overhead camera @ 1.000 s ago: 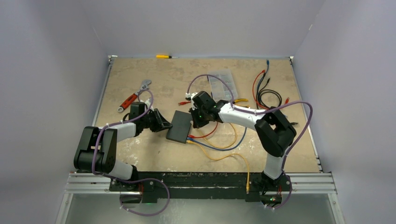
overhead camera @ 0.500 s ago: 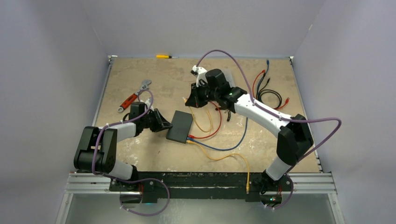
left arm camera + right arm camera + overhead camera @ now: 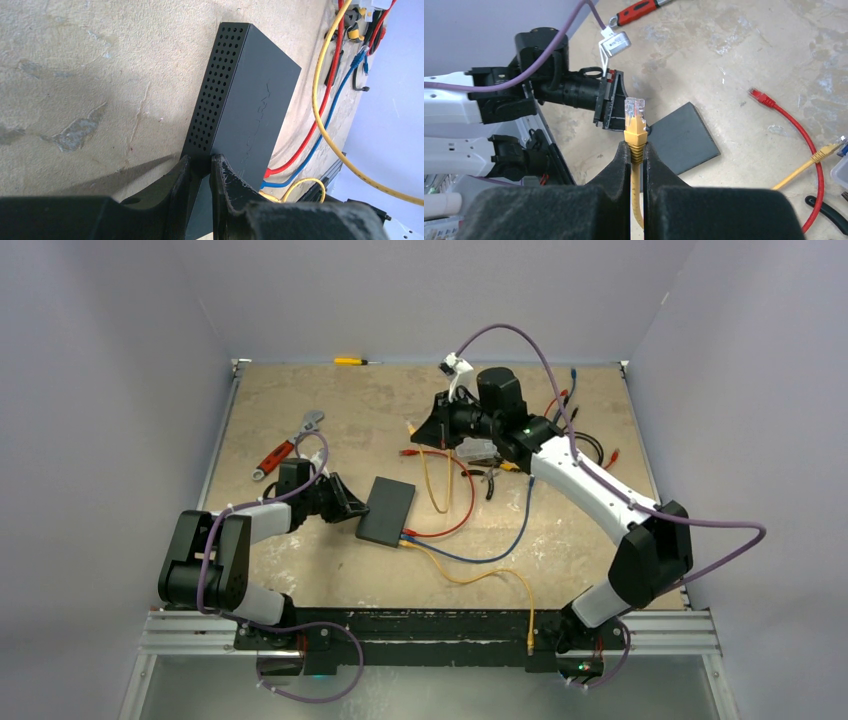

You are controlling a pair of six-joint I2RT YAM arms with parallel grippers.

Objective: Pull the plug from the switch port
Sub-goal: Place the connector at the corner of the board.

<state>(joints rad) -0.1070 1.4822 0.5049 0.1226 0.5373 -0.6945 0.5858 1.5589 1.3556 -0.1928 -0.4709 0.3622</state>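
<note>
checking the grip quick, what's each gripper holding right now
Left gripper: closed on the switch edge.
Right gripper: closed on the yellow cable.

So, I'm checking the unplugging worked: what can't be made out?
Ports of the switch: face away in left wrist view; too small in top view.
Latch of the yellow plug: right wrist view, clear plastic too blurred.
Organiser box: top view, mostly behind the right arm.

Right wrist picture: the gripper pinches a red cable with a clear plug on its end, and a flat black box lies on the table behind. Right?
Nearly. The thin cable pinched in the right gripper is yellow, not red, as the right wrist view shows. Its clear plug and the flat matte-black box on the beige table behind are as you said.
</note>
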